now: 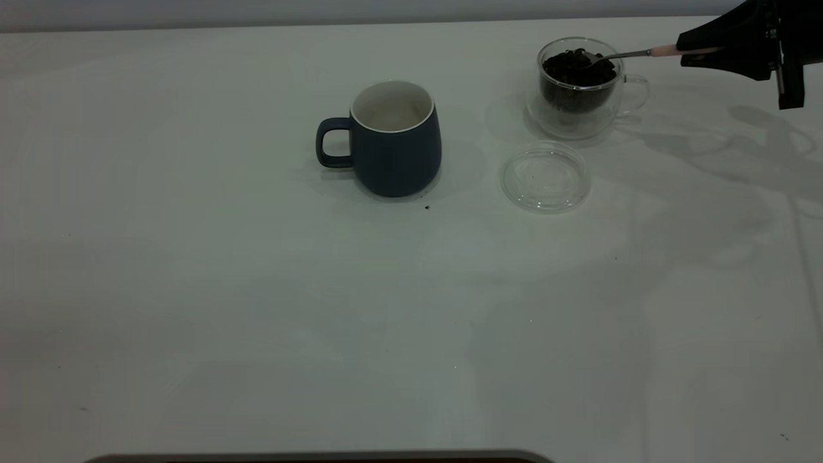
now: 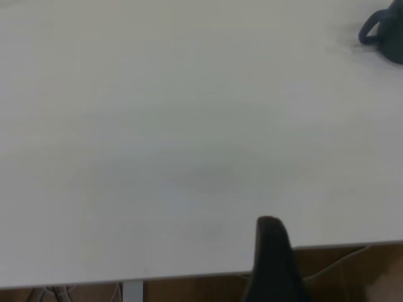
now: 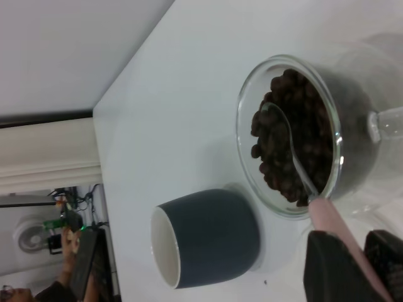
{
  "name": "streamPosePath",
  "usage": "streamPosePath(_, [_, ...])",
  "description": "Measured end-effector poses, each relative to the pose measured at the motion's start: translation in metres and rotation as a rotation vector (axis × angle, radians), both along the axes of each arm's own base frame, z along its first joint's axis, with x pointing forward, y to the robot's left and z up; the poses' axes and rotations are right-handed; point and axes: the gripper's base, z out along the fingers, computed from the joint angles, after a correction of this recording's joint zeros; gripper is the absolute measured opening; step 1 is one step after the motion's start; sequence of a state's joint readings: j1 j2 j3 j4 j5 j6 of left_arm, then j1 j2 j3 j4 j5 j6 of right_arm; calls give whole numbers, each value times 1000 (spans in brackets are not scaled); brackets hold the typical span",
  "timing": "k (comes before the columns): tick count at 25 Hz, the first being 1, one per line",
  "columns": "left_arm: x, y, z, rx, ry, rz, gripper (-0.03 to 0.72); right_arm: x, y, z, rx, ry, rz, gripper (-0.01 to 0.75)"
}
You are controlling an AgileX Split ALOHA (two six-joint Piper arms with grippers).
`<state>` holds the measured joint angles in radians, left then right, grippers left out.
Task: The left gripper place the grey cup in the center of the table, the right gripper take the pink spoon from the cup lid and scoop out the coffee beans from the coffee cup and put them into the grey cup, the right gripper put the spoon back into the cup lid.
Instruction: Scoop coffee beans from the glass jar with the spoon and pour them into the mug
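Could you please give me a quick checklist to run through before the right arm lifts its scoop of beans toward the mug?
1. Right gripper shut on the pink spoon handle: ok.
2. Spoon bowl inside the coffee cup, among the coffee beans: ok.
3. Beans actually loaded on the spoon: cannot tell.
4. Grey cup upright near the centre of the table, mouth open: ok.
5. Cup lid lying free in front of the coffee cup for the spoon's return: ok.
6. Left gripper back at the table edge, away from the cups: ok.
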<state>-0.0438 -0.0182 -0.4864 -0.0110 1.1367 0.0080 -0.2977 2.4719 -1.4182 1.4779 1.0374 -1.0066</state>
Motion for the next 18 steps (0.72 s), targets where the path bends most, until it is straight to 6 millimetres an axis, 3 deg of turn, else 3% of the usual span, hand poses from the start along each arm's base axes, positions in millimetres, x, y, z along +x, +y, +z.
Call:
streamPosePath(12, [0,0,0,1,0,-1,567,-4,-2,6,79,-10,35,110])
streamPosePath(18, [0,0,0,1,0,-1,567,-3,12,7,88,-11,67,110])
